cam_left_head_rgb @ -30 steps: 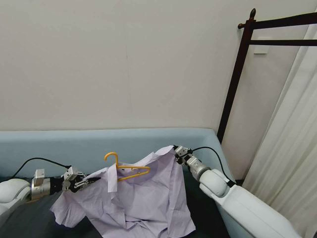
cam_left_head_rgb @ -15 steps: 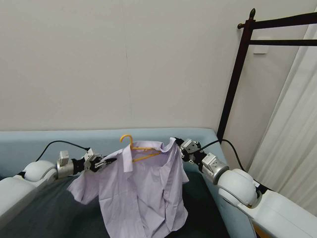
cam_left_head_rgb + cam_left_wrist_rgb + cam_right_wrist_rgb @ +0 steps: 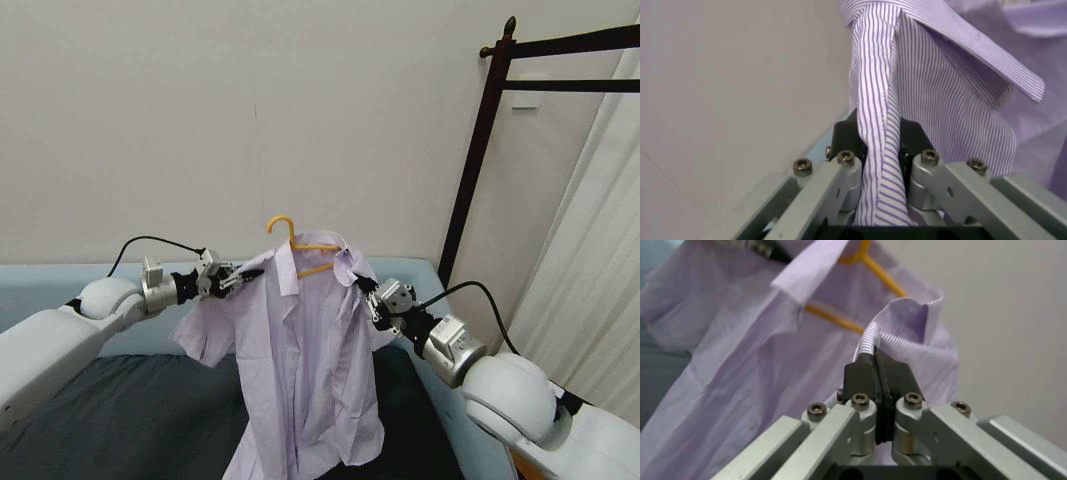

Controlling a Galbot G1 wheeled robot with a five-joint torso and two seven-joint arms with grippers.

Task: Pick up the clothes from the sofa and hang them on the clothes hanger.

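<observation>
Head view: shirt on a yellow hanger hangs in the air over the sofa, with the left gripper pinching a shoulder and the right gripper pinching the front edge by the collar. Left wrist: jaws clamped on a striped fold. Right wrist: jaws squeezing the shirt edge just below the hanger.

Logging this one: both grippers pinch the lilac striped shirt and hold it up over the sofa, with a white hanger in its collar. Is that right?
Not quite: the hanger is yellow, not white, as the head view shows. The rest stands: the left gripper and right gripper each pinch the shirt, held up over the sofa.
</observation>
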